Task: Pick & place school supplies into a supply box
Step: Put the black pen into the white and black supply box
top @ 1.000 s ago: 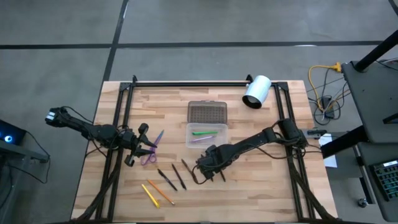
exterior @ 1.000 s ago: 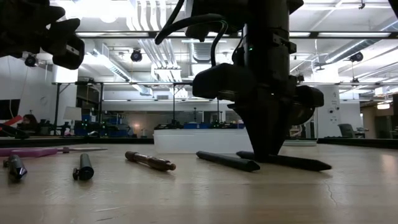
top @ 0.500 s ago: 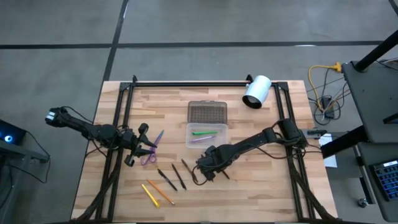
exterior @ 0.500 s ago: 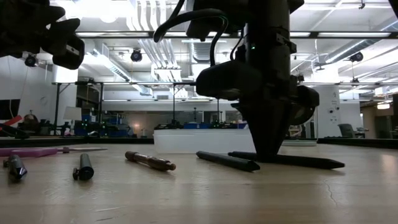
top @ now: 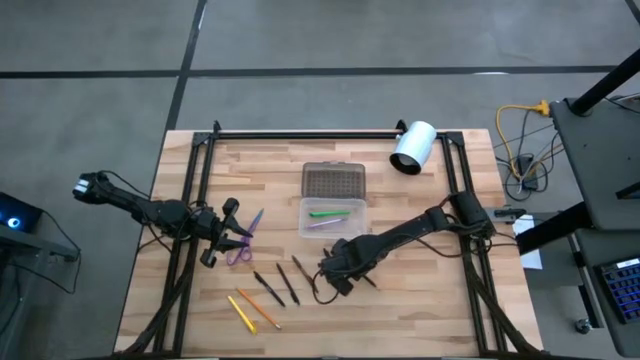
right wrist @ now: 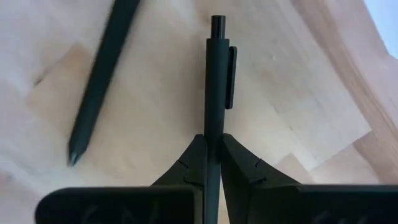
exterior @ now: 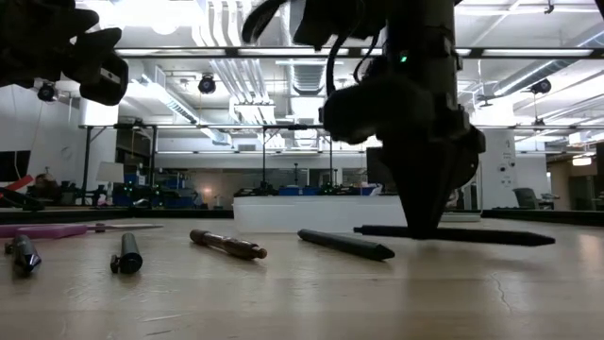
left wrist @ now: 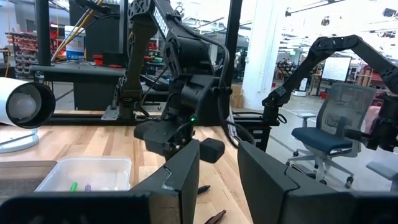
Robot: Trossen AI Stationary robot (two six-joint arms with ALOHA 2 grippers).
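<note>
Now that the right gripper (right wrist: 212, 163) has shut its jaws on the black pen (right wrist: 214, 81), the pen has been raised just off the bench (top: 420, 310), in front of the supply box (top: 332, 217). Transfer into the box is judged next. The left gripper (top: 224, 236), jaws partly open and empty, waits by the scissors (top: 243, 243).

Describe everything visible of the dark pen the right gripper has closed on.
The dark pen is slim, black and plastic-looking, with a push button at one end and a pocket clip along its side. The right gripper is shut on its barrel, both fingers pressing it. In the low view it hangs level just above the table, lifted.
</note>
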